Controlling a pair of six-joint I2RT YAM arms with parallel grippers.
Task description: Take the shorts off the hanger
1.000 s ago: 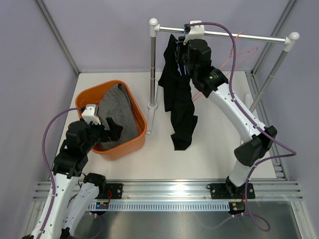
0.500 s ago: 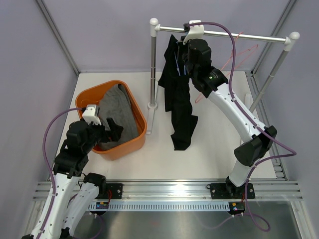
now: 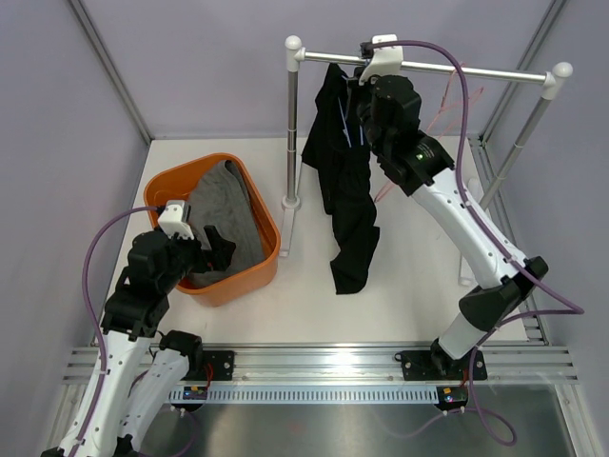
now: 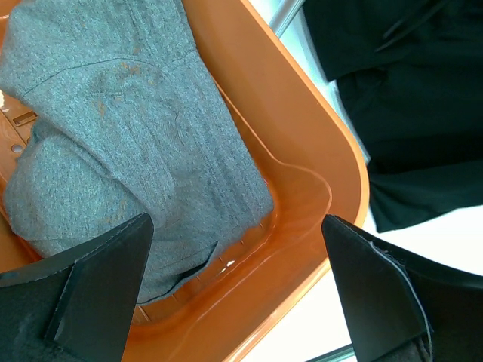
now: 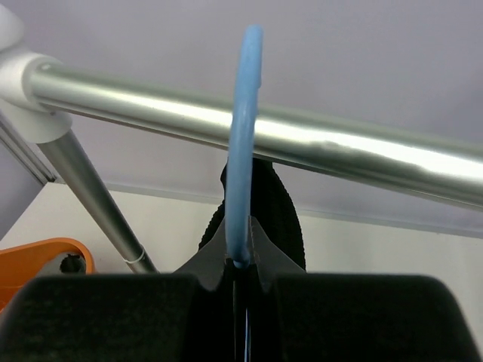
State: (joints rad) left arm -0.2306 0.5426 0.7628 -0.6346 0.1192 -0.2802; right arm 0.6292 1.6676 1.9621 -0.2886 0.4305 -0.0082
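The black shorts (image 3: 344,190) hang limp from a blue hanger (image 3: 348,129) at the left end of the silver rail (image 3: 476,71). My right gripper (image 3: 366,95) is shut on the hanger's hook just below the rail. In the right wrist view the blue hook (image 5: 243,136) rises from between my closed fingers (image 5: 240,264) and crosses the rail (image 5: 339,151), with black cloth (image 5: 275,211) behind. The grey shorts (image 3: 224,214) lie in the orange basket (image 3: 238,281). My left gripper (image 3: 214,249) is open and empty above the basket's near right side (image 4: 302,196), beside the grey cloth (image 4: 136,136).
The rack's left post (image 3: 291,124) stands between the basket and the black shorts. Its right post (image 3: 519,143) slants down at the far right. Pink empty hangers (image 3: 457,100) hang on the rail's right part. Grey walls enclose the table.
My right arm has lifted and shifted slightly right with the hanger, and the black shorts have swung a little right with it. The left arm has not moved.
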